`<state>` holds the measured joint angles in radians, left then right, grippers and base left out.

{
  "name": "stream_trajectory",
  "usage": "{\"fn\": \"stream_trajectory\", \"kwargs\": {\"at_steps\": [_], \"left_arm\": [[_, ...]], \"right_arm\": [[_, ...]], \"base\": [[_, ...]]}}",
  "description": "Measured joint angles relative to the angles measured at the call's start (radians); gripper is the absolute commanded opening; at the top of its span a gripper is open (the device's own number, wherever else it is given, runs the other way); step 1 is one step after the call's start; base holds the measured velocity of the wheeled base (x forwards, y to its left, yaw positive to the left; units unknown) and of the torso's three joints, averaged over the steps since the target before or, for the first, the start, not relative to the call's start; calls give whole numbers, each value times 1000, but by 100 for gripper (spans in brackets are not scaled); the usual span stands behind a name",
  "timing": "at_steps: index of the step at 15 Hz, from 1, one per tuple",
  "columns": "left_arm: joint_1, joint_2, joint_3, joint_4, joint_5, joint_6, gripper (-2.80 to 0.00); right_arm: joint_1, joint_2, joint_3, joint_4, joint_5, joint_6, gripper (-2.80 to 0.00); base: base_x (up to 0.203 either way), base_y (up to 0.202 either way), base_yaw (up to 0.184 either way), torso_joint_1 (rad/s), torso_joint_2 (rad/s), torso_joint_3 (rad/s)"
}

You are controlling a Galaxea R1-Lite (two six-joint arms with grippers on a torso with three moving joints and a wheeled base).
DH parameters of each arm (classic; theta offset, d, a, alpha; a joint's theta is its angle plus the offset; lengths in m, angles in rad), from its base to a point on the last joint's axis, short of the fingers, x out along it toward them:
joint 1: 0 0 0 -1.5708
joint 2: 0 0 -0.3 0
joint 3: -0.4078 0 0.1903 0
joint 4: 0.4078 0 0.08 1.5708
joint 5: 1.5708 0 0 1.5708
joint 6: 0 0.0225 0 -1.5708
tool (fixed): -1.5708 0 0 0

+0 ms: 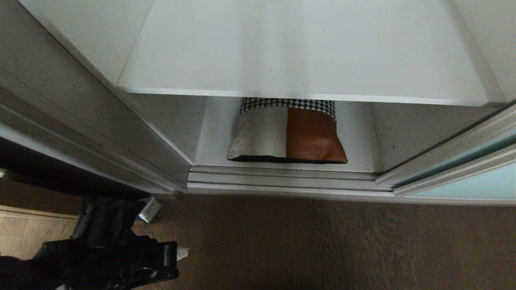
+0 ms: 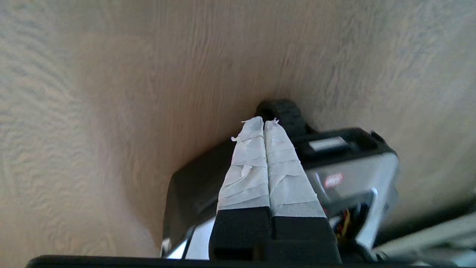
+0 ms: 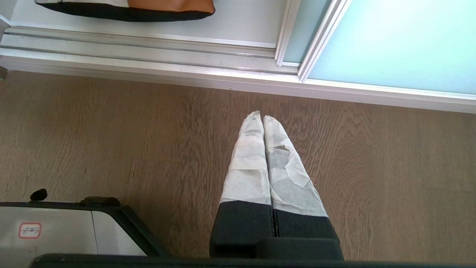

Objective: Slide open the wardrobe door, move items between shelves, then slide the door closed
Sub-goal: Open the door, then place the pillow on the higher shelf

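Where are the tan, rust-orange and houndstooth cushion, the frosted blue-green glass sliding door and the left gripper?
cushion (image 1: 312,137), head view, orange panel.
sliding door (image 3: 390,41), right wrist view, glass pane.
left gripper (image 2: 264,123), left wrist view, taped fingertips' seam.

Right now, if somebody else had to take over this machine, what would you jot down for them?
Left gripper: shut, empty, low at the robot's left above the floor.
Right gripper: shut, empty, over the wood floor before the wardrobe track.
Sliding wardrobe door: slid aside to the right, compartment open.
Item: a cushion-like bundle of beige, rust-orange and houndstooth check, lying on the bottom board under the white shelf.
Done: door open.
Left: move the item between shelves, then close the door.
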<state>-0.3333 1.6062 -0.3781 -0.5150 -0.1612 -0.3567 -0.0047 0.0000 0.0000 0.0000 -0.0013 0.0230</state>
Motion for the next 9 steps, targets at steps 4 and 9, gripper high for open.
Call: {"fn": "stream_trajectory", "kwargs": {"at_steps": [4, 9], "left_arm": [[-77, 191, 4, -230, 125, -38, -280], [-87, 387, -27, -569, 219, -49, 0]], "right_arm": [[0, 0, 0, 0, 0, 0, -280], [0, 0, 0, 0, 0, 0, -280]], "base": [[0, 0, 0, 0, 0, 0], [0, 0, 0, 0, 0, 0]]}}
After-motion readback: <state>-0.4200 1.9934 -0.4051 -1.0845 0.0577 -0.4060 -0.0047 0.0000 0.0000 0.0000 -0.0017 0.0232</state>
